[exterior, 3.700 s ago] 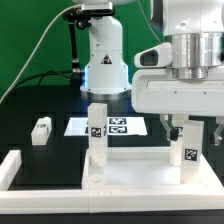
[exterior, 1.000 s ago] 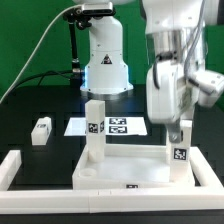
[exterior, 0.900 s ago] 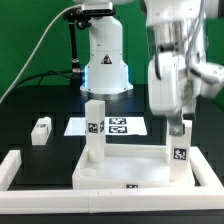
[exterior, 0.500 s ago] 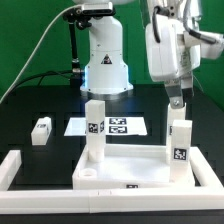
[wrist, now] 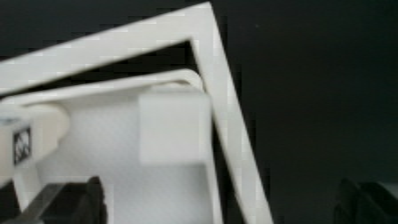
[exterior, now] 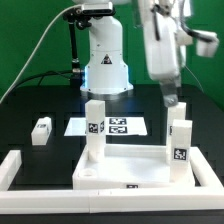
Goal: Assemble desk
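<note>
The white desk top (exterior: 128, 176) lies upturned at the front. Three white tagged legs stand upright in its corner sockets: one at the exterior view's left (exterior: 95, 129), two at its right (exterior: 181, 148). A fourth leg (exterior: 41, 131) lies loose on the black table at the left. My gripper (exterior: 170, 101) hangs above the front right leg, clear of it, open and empty. In the wrist view the gripper (wrist: 217, 205) looks down on that leg's top (wrist: 175, 125) and the desk top's rim (wrist: 217, 70); the dark fingertips (wrist: 71, 202) stand wide apart.
The marker board (exterior: 116, 126) lies behind the desk top. The robot base (exterior: 104, 60) stands at the back. Long white border bars (exterior: 14, 168) frame the front and sides. A black cable runs at the back left.
The gripper was down at the front right leg; it has let go, risen and drawn back clear of it. The leg stays upright in its socket.
</note>
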Available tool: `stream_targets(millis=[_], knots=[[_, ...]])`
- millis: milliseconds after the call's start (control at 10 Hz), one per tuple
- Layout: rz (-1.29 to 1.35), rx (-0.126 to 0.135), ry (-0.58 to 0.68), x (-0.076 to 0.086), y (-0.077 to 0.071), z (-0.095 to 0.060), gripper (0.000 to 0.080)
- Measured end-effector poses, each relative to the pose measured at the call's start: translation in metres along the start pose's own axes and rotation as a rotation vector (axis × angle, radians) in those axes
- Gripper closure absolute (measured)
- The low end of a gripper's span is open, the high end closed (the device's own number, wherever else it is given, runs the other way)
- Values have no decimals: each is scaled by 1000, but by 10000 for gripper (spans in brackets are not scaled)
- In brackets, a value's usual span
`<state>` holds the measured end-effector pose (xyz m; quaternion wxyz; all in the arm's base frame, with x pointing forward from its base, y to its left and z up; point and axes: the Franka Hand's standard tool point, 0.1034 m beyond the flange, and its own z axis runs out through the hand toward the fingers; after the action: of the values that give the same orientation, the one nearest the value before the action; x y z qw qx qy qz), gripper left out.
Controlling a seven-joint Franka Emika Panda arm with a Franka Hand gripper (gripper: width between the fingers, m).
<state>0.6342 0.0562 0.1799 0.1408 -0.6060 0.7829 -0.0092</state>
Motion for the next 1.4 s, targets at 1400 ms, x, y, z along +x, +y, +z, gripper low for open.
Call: stream_targets(millis=[1400], knots=[[-1273, -91, 64, 229, 50, -1, 151]])
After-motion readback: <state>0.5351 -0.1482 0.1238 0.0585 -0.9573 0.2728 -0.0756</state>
